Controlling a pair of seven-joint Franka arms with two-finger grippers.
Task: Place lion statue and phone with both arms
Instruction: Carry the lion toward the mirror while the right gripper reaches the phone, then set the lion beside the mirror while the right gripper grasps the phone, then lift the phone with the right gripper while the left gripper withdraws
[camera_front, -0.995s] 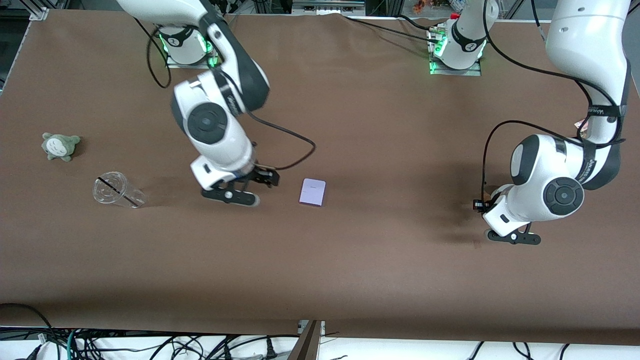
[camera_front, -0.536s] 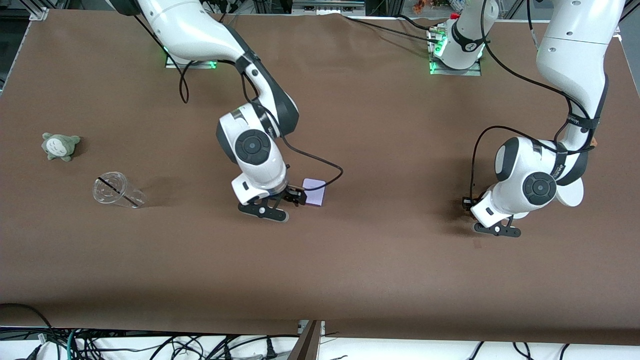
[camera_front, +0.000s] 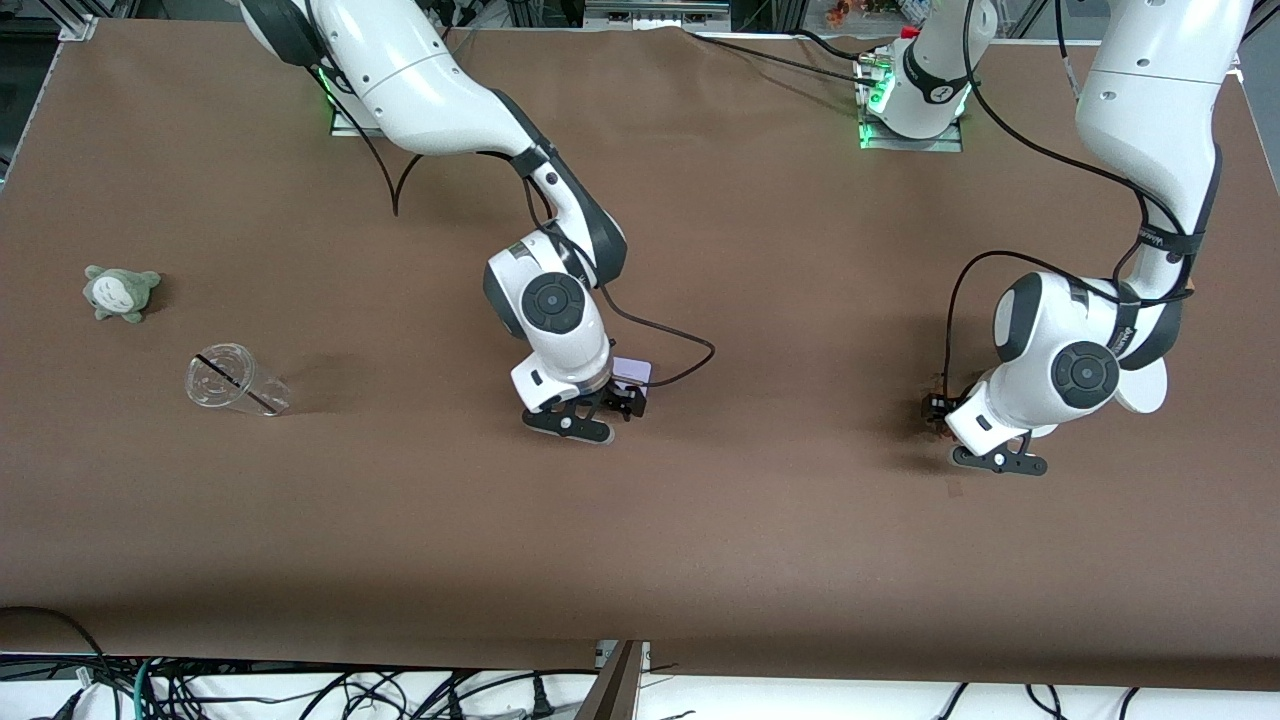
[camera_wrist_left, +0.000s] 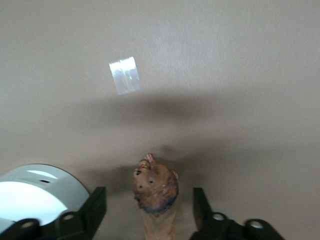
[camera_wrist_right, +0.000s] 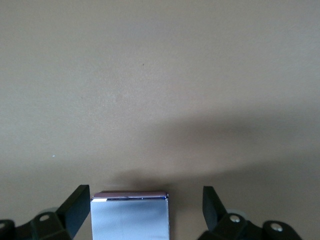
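The lion statue, a small reddish-brown figurine, stands on the brown table toward the left arm's end. My left gripper is open around it, with a gap on each side. In the front view the left gripper sits low over that spot and the hand hides most of the statue. The phone, a flat lavender slab, lies near the table's middle. My right gripper is open over it. In the right wrist view the phone shows between the right gripper's spread fingers, one finger close to its edge.
A grey-green plush and a clear cup on its side lie toward the right arm's end. A white round object stands close beside the left gripper. Cables trail from both wrists.
The right arm has swung toward the table's middle and brought its gripper over the phone. The left gripper shifted a little toward the middle and came down lower.
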